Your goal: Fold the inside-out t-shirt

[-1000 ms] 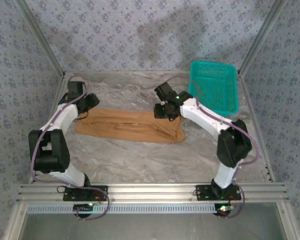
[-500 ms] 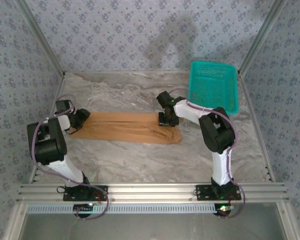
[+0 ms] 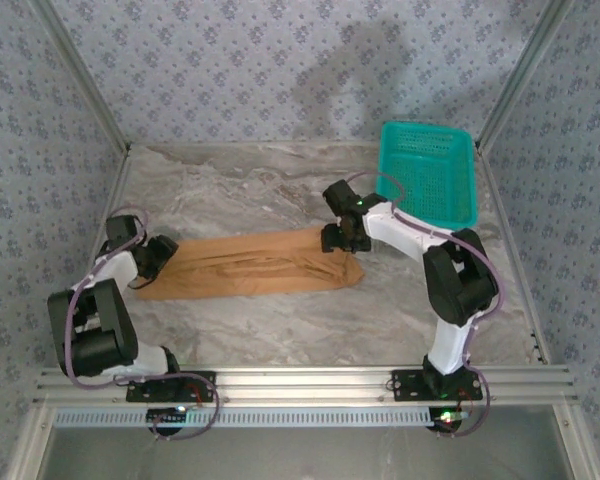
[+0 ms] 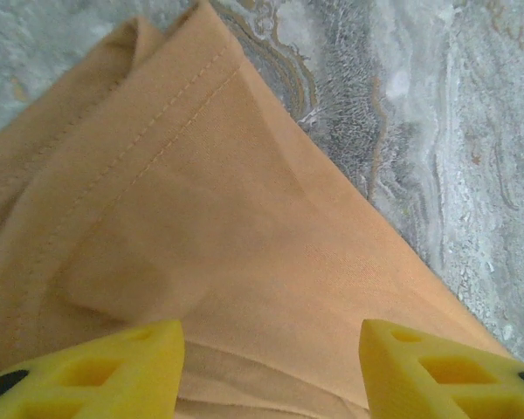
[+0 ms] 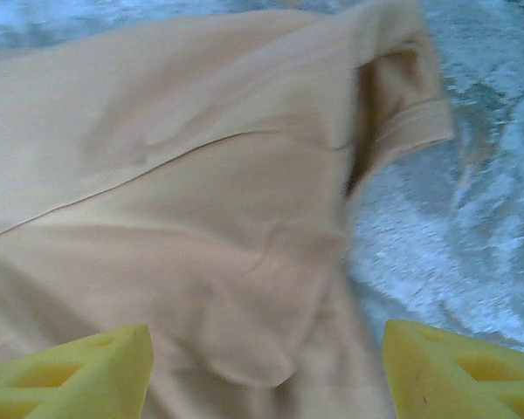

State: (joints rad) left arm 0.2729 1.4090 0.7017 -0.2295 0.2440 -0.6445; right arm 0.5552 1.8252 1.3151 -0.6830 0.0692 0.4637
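The inside-out t-shirt [image 3: 250,266] is tan and lies as a long, narrow folded strip across the middle of the marble table [image 3: 280,325]. My left gripper [image 3: 158,256] is down at its left end. In the left wrist view the left gripper [image 4: 271,371] is open, its yellow fingertips [image 4: 87,371] wide apart over a stitched hem corner of the shirt [image 4: 244,201]. My right gripper [image 3: 341,238] sits over the shirt's right end. In the right wrist view the right gripper [image 5: 266,371] is open above rumpled fabric [image 5: 201,175] and a sleeve opening [image 5: 402,96].
A teal plastic basket [image 3: 430,175] stands at the back right, just beyond the right arm. Patterned walls close in the table on three sides. Bare marble runs between the shirt and the metal rail [image 3: 300,380] at the near edge.
The left gripper has shifted toward the near left, and the shirt's left end has swung nearer with it, so the strip lies slanted. The right gripper stays at the right end.
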